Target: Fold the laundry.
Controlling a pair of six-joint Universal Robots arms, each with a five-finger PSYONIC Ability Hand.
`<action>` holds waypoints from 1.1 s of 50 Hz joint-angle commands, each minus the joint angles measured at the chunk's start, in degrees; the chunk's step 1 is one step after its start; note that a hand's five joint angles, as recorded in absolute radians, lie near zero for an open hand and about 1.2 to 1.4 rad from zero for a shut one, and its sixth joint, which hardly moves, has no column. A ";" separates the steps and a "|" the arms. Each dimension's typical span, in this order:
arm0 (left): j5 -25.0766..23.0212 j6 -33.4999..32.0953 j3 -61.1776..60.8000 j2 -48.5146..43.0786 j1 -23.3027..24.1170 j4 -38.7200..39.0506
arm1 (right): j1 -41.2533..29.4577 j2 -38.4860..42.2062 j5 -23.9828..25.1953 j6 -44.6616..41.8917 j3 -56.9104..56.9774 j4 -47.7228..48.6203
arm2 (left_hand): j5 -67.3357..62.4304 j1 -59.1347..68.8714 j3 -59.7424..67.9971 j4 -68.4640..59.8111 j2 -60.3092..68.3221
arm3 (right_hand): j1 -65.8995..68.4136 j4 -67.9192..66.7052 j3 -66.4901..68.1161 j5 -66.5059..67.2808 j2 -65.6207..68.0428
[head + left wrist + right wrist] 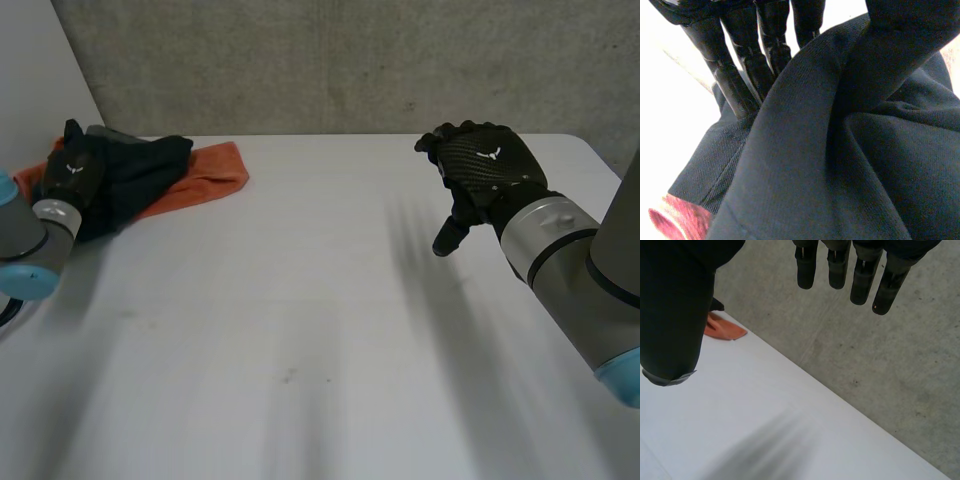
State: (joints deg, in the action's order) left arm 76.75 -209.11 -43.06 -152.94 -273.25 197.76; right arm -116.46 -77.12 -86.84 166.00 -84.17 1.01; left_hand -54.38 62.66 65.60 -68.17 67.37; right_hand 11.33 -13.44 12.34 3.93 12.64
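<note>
A dark navy cloth (140, 170) lies bunched at the table's far left, on top of an orange cloth (212, 170). My left hand (75, 175) sits on the near-left side of the dark cloth. In the left wrist view its fingers (735, 85) and thumb pinch a raised fold of the dark cloth (840, 165) between them, and a bit of the orange cloth (675, 220) peeks out beneath. My right hand (485, 165) hovers over the table's far right, away from both cloths, fingers (840, 265) straight and holding nothing.
The white table (320, 330) stretches wide and bare between the two arms. A grey concrete wall (350, 60) stands right behind its far edge. In the right wrist view the orange cloth (722, 329) lies far beyond the thumb.
</note>
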 commanded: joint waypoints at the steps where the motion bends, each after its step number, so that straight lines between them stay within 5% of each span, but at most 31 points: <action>1: 2.27 1.77 -10.28 13.00 5.70 3.50 | 0.09 0.40 0.00 -0.06 0.23 -0.04 | -15.62 17.34 14.40 -11.83 12.63 | -1.33 3.44 -2.34 -3.93 -2.64; 12: 1.74 20.03 -32.85 41.99 23.52 6.06 | 0.89 -0.39 -0.09 -0.06 0.94 -0.13 | -15.62 17.34 14.40 -11.83 12.63 | -1.33 3.44 -2.34 -3.93 -2.64; 21: -1.86 24.10 -47.90 47.03 40.24 5.36 | 2.64 -2.42 0.00 -0.06 1.11 -0.13 | -15.31 17.03 14.09 -11.52 12.32 | -1.33 3.44 -2.34 -3.93 -2.64; 23: -1.95 23.75 -49.22 46.33 42.53 4.74 | 2.82 -2.51 0.00 -0.06 1.20 -0.13 | 21.33 -19.61 -22.55 25.11 -24.32 | -1.33 3.44 -2.34 -3.93 -2.64; 24: -1.95 23.49 -49.75 45.46 44.28 4.13 | 2.82 -2.51 0.00 -0.06 1.20 -0.13 | 54.38 -52.66 -55.60 58.17 -57.37 | -1.33 3.44 -2.34 -3.93 -2.64; 25: -1.78 23.40 -49.76 45.10 44.90 3.86 | 2.82 -2.51 0.00 -0.06 1.29 -0.13 | 51.72 -49.99 -52.94 55.50 -54.71 | -1.33 3.44 -2.34 -3.93 -2.64; 29: -1.34 23.22 -48.88 44.83 43.51 2.55 | 2.82 -2.42 0.09 -0.06 1.46 -0.22 | 54.38 -52.66 -55.60 58.17 -57.37 | -1.33 3.44 -2.34 -3.93 -2.64; 40: 1.56 23.13 -49.49 49.05 29.45 -1.76 | 1.77 -2.15 0.79 -5.50 1.73 -1.53 | 53.67 -51.94 -54.89 57.45 -56.65 | -1.33 3.44 -2.34 -3.93 -2.64; 55: 6.65 22.96 -59.86 52.92 24.96 -11.43 | -0.34 3.99 9.40 -24.84 0.67 -12.79 | 49.12 -47.40 -50.34 52.91 -52.11 | -1.33 3.44 -2.34 -3.93 -2.64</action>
State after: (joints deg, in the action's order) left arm 79.96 -186.06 -99.25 -100.12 -248.33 187.71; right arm -115.60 -77.37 -79.49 145.56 -83.19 -10.30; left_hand -2.86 11.02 12.16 -11.74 11.79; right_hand 11.33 -13.44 12.34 3.93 12.64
